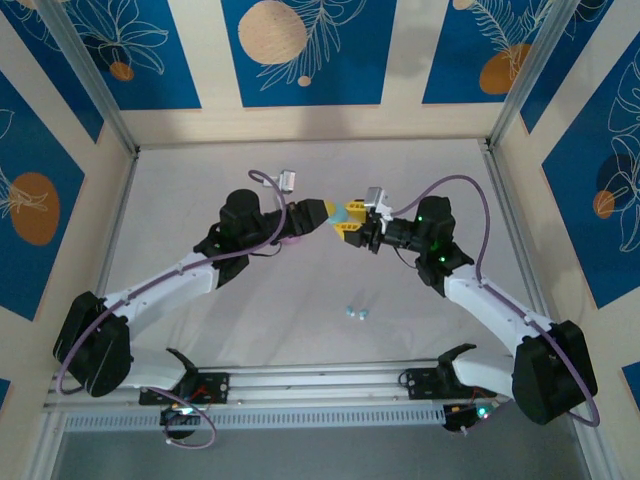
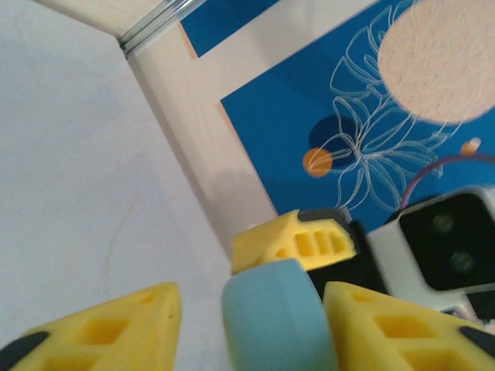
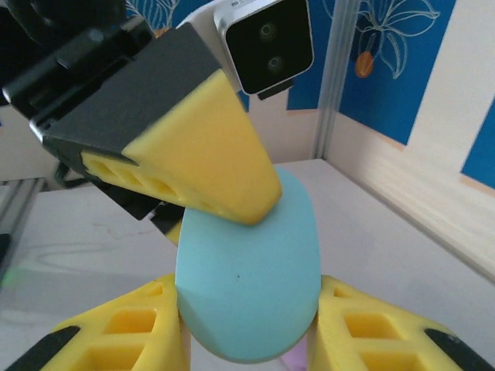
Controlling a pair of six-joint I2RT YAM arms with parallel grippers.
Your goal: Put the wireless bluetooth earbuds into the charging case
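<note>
Showing the top external view: both arms reach inward and meet over the middle of the white table (image 1: 250, 330). The left pincer (image 1: 330, 213) and the right pincer (image 1: 352, 224) face each other tip to tip, with the teal charging case (image 1: 349, 211) between them. Two teal earbuds (image 1: 357, 312) lie side by side on the table, nearer the arm bases and well apart from the case.

Left wrist view: the charging case (image 2: 271, 317) stands between the left pincer's yellow fingers (image 2: 100, 332). It touches the finger at the picture's right, while a strip of table shows between it and the other finger. The jaws are spread and do not clamp the case. A yellow finger (image 2: 298, 241) of the right pincer lies against the case's far side, with the right wrist camera (image 2: 448, 239) beside it.

Right wrist view: the charging case (image 3: 247, 286) sits between the right pincer's two fingers (image 3: 116, 336), which press on both of its sides and grip it. One finger (image 3: 193, 154) of the left pincer rests on the case's upper edge, beneath the left wrist camera (image 3: 271, 39).
</note>
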